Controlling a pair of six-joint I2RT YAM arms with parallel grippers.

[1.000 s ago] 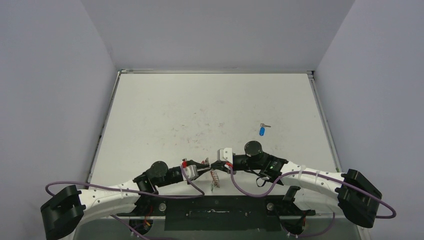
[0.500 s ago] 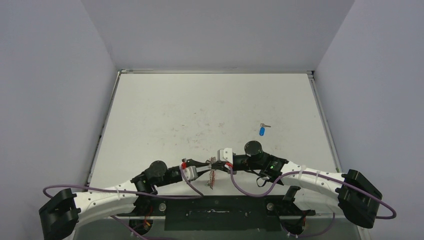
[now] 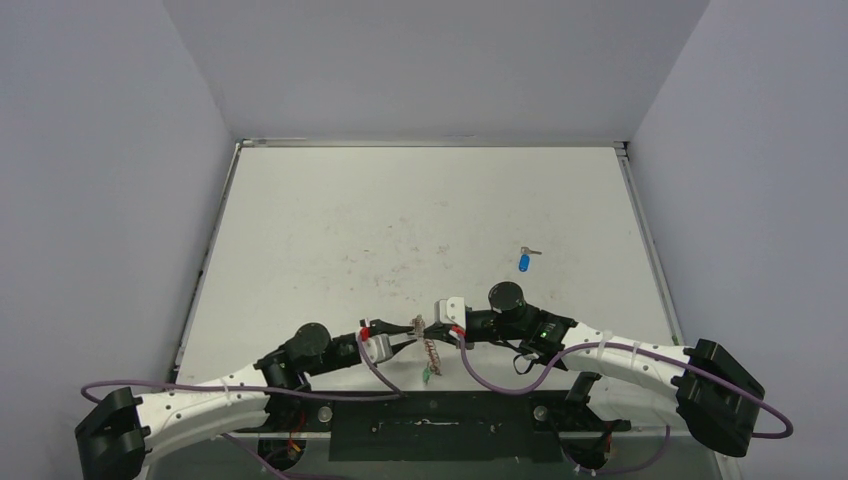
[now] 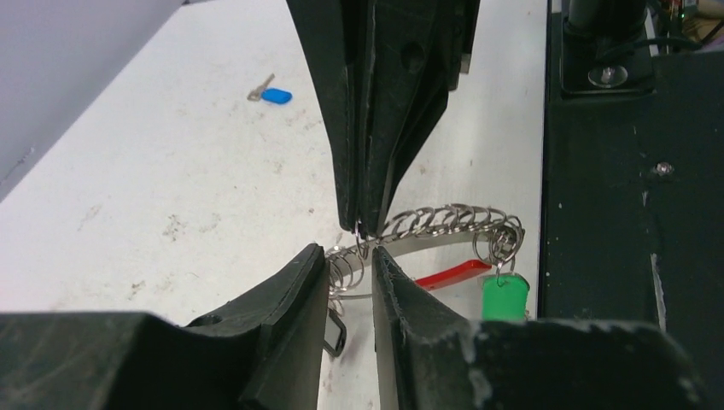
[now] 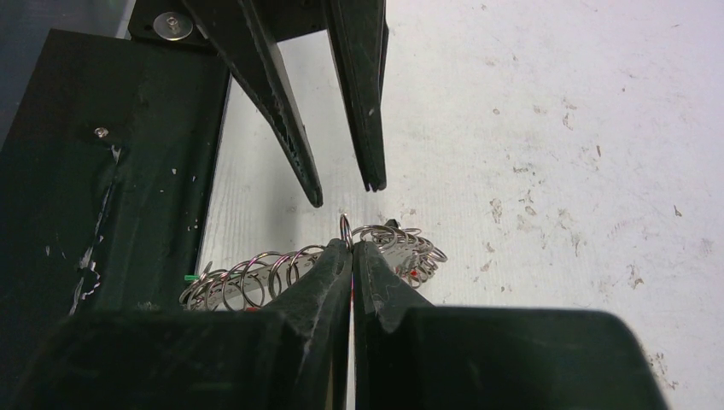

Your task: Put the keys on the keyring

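Moved: left gripper has barely shifted leftward, jaws parted, gripping nothing.
Right gripper: pinched on a keyring loop.
Green key: hanging on keyring.
Blue key: on table, well apart.

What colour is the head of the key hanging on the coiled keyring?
Green plastic key head; the left wrist view shows it best.

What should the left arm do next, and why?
Probably reach the open left gripper back to the keyring: its jaws are still close to the keyring pinched by the right gripper.
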